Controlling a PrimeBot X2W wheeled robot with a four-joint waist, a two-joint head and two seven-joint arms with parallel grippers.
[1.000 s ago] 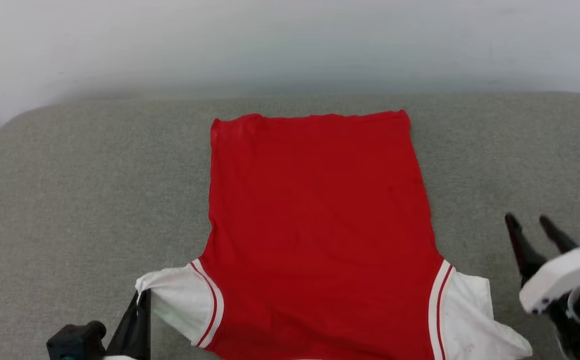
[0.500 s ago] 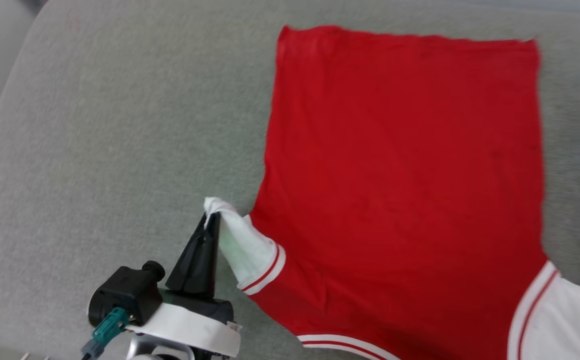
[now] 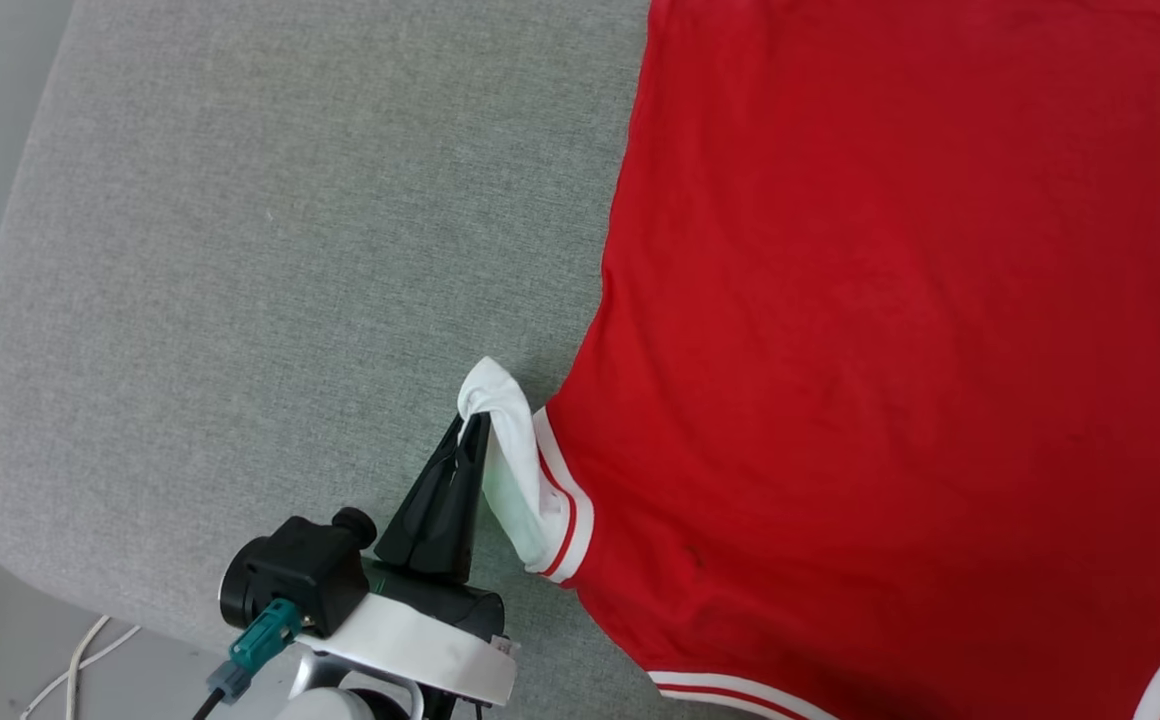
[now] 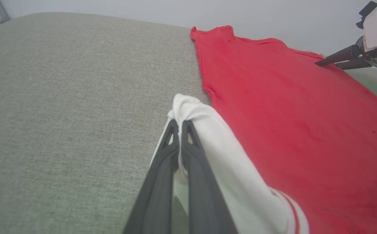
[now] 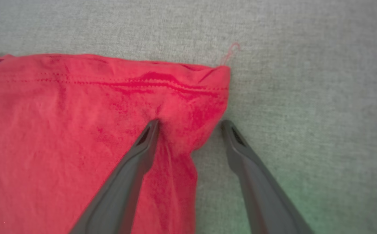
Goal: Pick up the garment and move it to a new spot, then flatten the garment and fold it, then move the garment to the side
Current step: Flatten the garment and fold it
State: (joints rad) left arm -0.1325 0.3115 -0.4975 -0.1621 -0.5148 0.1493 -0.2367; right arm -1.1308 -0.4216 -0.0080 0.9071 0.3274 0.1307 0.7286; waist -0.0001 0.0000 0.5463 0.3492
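Head view: the garment [image 3: 890, 350] is spread on the grey cushion [image 3: 290, 250], its white sleeve [image 3: 512, 450] pinched by the left gripper [image 3: 475, 425]. Left wrist view: the jaws are clamped on it. Right wrist view: the right gripper [image 5: 190, 122] is splayed astride the hem corner [image 5: 217, 74], apparently touching it

1. The garment [image 3: 890, 350], a red shirt, is spread mostly flat, plain side up, on a grey fabric surface [image 3: 290, 250].
2. Its white sleeve [image 3: 505, 420], edged with red-white striped trim, is bunched and lifted.
3. One hem corner [image 5: 208, 97] is slightly rumpled.
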